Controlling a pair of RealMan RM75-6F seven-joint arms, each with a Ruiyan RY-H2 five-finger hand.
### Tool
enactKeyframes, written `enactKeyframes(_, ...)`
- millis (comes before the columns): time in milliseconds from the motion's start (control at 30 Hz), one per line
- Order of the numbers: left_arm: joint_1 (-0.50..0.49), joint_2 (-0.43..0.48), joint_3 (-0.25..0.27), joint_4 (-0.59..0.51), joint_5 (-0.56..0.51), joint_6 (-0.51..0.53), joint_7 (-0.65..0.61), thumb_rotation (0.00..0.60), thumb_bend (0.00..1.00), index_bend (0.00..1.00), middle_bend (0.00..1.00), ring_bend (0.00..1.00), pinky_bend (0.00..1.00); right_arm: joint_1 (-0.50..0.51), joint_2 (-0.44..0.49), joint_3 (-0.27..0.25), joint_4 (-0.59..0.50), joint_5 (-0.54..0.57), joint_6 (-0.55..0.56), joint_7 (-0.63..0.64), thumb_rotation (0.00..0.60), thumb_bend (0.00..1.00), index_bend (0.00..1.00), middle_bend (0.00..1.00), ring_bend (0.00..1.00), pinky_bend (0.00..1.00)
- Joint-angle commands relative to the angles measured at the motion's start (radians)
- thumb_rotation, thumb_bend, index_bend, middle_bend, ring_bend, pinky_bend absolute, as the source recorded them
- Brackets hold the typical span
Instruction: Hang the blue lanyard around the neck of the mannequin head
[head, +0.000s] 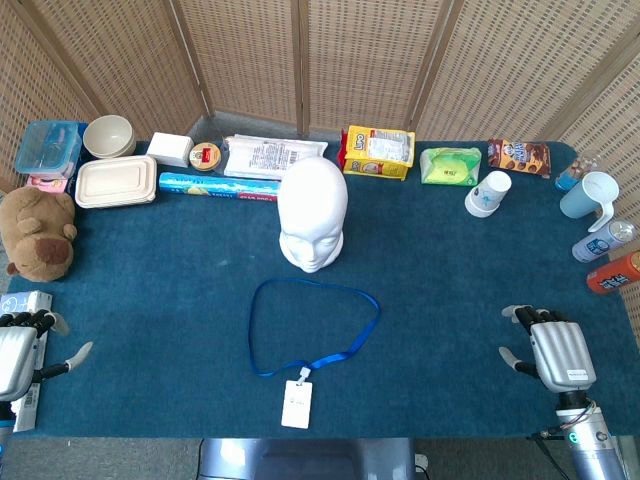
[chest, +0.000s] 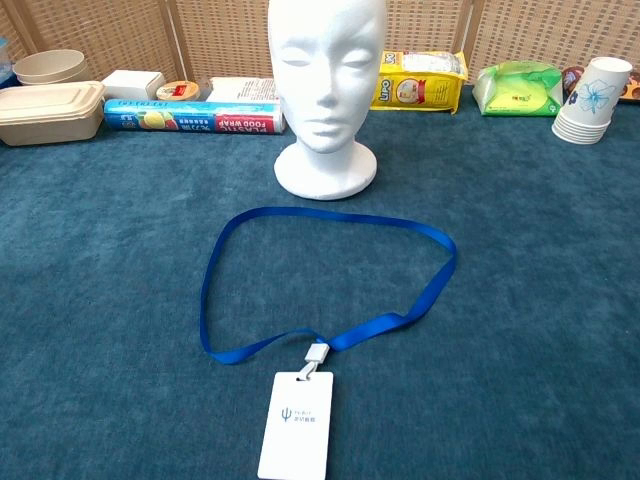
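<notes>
Head view, progress: Nothing of your task is done yet. The blue lanyard (head: 313, 325) lies flat as an open loop on the desk (head: 150, 300), just near of the mannequin head (head: 313, 215), its white badge (head: 297, 404) at the near edge.
Head view, left hand: Your left hand (head: 25, 345) hovers at the near left corner, well apart from the lanyard, fingers (head: 40, 320) curled in, thumb out, holding nothing.
Head view, right hand: Your right hand (head: 553, 348) hovers at the near right, back up, fingers (head: 530, 316) bent downward and empty.
Chest view, progress: The mannequin head stands upright, neck bare; the loop lies just in front of its base, not touching.
Chest view, hands: Neither shows here.
Left to do: Grasp, lift, widen the loop, and drop it over the head.
</notes>
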Motion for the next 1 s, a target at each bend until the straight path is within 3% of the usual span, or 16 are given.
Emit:
enactKeyframes(33, 0.001, -0.001, 0.001, 0.0, 0.003, 0.002, -0.002, 0.261, 0.2, 0.54, 0.51, 0.47, 0.37, 0.002, -0.002, 0.0, 0.003, -0.001, -0.002, 0.005, 0.549, 0.25, 0.34, 0.43, 0.49, 0.44)
enactKeyframes(567, 0.009, 0.044, 0.002, -0.022, 0.039, 0.028, -0.007, 0.264, 0.2, 0.54, 0.51, 0.47, 0.37, 0.012, -0.01, -0.003, -0.035, -0.015, -0.002, 0.006, 0.551, 0.25, 0.34, 0.42, 0.49, 0.44)
enactKeyframes(800, -0.012, 0.057, -0.009, -0.027, 0.045, 0.009, -0.005, 0.261, 0.2, 0.54, 0.51, 0.47, 0.37, 0.067, -0.047, 0.055, -0.124, 0.04, -0.051, -0.042, 0.553, 0.25, 0.34, 0.42, 0.48, 0.45)
enactKeyframes(1000, -0.04, 0.056, -0.023, -0.02, 0.041, -0.021, -0.005, 0.26, 0.2, 0.54, 0.51, 0.47, 0.37, 0.151, -0.128, 0.118, -0.168, 0.15, -0.135, -0.198, 0.553, 0.25, 0.34, 0.42, 0.5, 0.51)
